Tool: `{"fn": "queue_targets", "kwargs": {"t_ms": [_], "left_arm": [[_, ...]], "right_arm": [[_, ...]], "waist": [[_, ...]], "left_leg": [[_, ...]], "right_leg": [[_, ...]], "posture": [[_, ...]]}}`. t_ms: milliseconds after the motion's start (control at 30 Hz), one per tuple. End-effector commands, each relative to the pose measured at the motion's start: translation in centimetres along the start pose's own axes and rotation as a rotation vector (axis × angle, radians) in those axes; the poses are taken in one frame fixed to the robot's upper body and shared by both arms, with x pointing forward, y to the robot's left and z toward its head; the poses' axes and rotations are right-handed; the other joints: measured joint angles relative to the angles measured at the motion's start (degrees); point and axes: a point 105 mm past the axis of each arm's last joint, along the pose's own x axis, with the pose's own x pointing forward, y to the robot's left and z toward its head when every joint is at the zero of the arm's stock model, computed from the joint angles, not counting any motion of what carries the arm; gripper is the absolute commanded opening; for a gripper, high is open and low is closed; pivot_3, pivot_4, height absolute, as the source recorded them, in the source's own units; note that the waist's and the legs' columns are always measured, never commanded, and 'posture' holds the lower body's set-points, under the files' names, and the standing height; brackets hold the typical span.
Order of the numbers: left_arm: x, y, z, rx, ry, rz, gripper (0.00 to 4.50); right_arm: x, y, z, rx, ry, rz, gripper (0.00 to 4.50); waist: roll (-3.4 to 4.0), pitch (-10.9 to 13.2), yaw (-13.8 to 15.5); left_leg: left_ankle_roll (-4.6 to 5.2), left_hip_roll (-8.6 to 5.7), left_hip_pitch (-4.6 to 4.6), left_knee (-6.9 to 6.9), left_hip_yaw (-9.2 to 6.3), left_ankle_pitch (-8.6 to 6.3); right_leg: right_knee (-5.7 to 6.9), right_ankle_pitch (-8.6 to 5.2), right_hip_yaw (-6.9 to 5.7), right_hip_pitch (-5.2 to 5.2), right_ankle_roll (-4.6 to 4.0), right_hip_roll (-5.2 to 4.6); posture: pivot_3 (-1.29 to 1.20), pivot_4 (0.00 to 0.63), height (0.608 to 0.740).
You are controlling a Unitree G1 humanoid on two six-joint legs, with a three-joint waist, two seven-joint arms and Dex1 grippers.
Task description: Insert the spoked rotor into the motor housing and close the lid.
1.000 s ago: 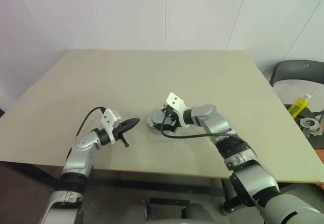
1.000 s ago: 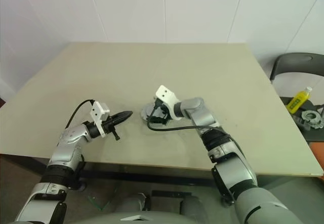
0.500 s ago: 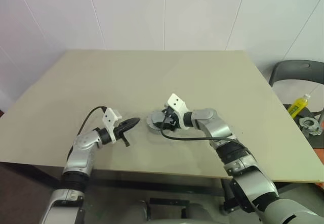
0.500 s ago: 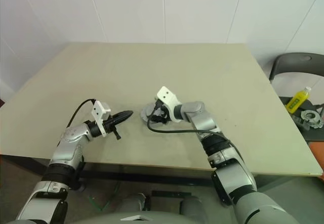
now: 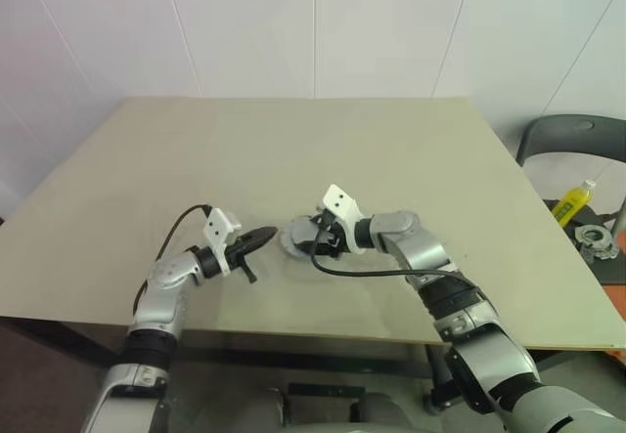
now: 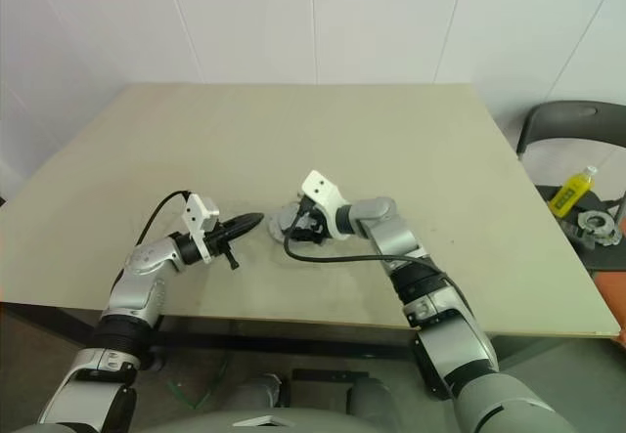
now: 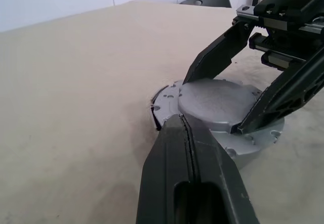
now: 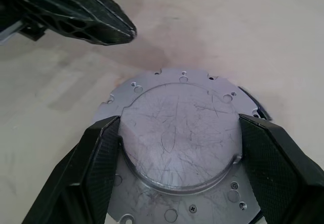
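Right wrist view is showing the right gripper (image 8: 178, 155) straddling the lid (image 8: 177, 138), its two black fingers (image 8: 96, 158) pressing against opposite edges of the raised silver-grey centre, so it is grasping the lid. The lid is lying flat on the table (image 5: 391, 159), near the front edge around the middle. A dark rim is peeking out beneath it at one side. Just left of it, the left gripper (image 5: 262, 235) is hovering with its fingers clenched together, empty, pointing toward the lid.
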Motion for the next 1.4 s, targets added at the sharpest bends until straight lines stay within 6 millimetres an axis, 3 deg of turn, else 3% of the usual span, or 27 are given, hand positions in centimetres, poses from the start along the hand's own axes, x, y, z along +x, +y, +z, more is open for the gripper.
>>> {"fn": "queue_targets", "kwargs": {"t_ms": [33,167,367,500,633,800,1000,1400], "left_arm": [[0.5,-0.4,1.1,0.027,-0.034,-0.021,0.0],[0.8,-0.8,1.0,0.02,-0.038,-0.033,0.0],[1.1,-1.2,0.9,0.011,-0.043,-0.047,0.0],[1.0,-0.3,2.1,-0.007,-0.095,-0.01,0.0],[-0.1,1.9,4.1,-0.012,-0.161,0.06,0.0],[-1.4,2.5,4.9,0.011,-0.155,0.061,0.0],[-2.1,2.6,4.4,0.019,-0.124,0.069,0.0],[-1.4,1.9,3.4,-0.002,-0.104,0.057,0.0]], "right_arm": [[0.8,1.6,-0.3,0.006,0.014,0.072,3.2],[1.2,1.4,0.1,-0.007,-0.01,0.035,3.2],[1.2,-0.7,0.8,-0.065,-0.001,-0.074,3.2],[0.8,-1.8,1.3,-0.087,0.023,-0.094,3.2],[0.0,-2.8,2.3,-0.103,0.041,-0.074,3.2],[-0.5,-3.6,2.2,-0.117,0.088,-0.066,3.2],[-0.5,-3.9,2.4,-0.1,0.104,-0.057,3.2],[0.2,-4.1,2.9,0.005,0.077,-0.069,3.2]], "waist": [[0.0,0.0,0.0],[0.0,0.0,-0.08],[0.01,0.0,-1.19],[0.01,0.02,-1.36],[0.04,0.09,-1.16],[0.08,0.12,-1.12],[0.1,0.13,-1.09],[0.1,0.15,-1.07]], "left_leg": [[0.0,0.01,0.01,0.0,0.0,0.0],[0.0,0.01,0.03,-0.02,0.01,0.0],[-0.01,0.04,0.2,-0.05,-0.06,-0.01],[-0.09,0.03,0.32,0.0,-0.38,-0.05],[-0.18,0.04,0.31,0.0,-0.74,-0.1],[-0.11,-0.06,0.22,-0.02,-1.1,0.01],[-0.11,-0.08,0.11,-0.17,-1.11,0.03],[-0.16,-0.1,0.07,-0.27,-1.17,0.05]], "right_leg": [[0.0,-0.01,0.01,0.0,-0.01,0.01],[0.0,-0.07,0.03,0.01,-0.12,0.01],[0.0,-0.07,0.14,0.1,-0.21,0.15],[0.0,0.1,0.31,0.1,-0.49,0.43],[0.01,0.27,0.26,0.02,-0.77,0.62],[-0.07,0.27,0.21,-0.02,-0.78,0.65],[-0.15,0.27,0.24,-0.14,-0.75,0.67],[-0.17,0.26,0.24,-0.2,-0.76,0.63]], "posture": [[0.0,0.0,0.74],[0.0,0.0,0.74],[0.0,0.0,0.74],[0.0,0.0,0.74],[0.0,0.0,0.74],[0.0,0.0,0.74],[0.0,0.0,0.74],[0.0,0.0,0.74]]}}
